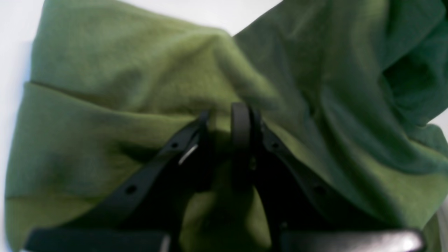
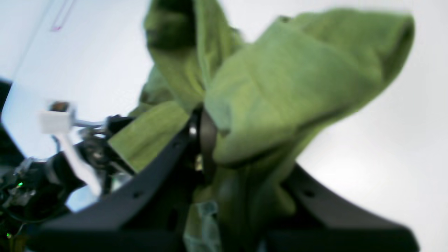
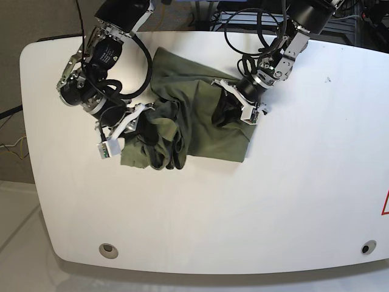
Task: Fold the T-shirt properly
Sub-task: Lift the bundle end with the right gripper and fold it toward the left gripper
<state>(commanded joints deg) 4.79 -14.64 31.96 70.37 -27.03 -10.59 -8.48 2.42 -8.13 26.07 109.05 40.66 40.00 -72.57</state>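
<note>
The olive-green T-shirt (image 3: 200, 125) lies bunched and partly folded on the white table (image 3: 304, 182), toward the back centre. My left gripper (image 3: 233, 112) sits at the shirt's right side. In the left wrist view its black fingers (image 1: 241, 122) are close together, and the left gripper (image 1: 224, 127) pinches a fold of the T-shirt (image 1: 140, 80). My right gripper (image 3: 149, 131) is at the crumpled left side. In the right wrist view the right gripper (image 2: 204, 136) is shut on the T-shirt (image 2: 280, 91), which is lifted and drapes over one finger, hiding its tip.
Cables (image 3: 255, 27) hang behind the table's far edge. Two round holes (image 3: 108, 248) (image 3: 364, 248) sit near the front edge, and a red mark (image 3: 385, 204) is at the right edge. The shirt takes up only the back centre of the table.
</note>
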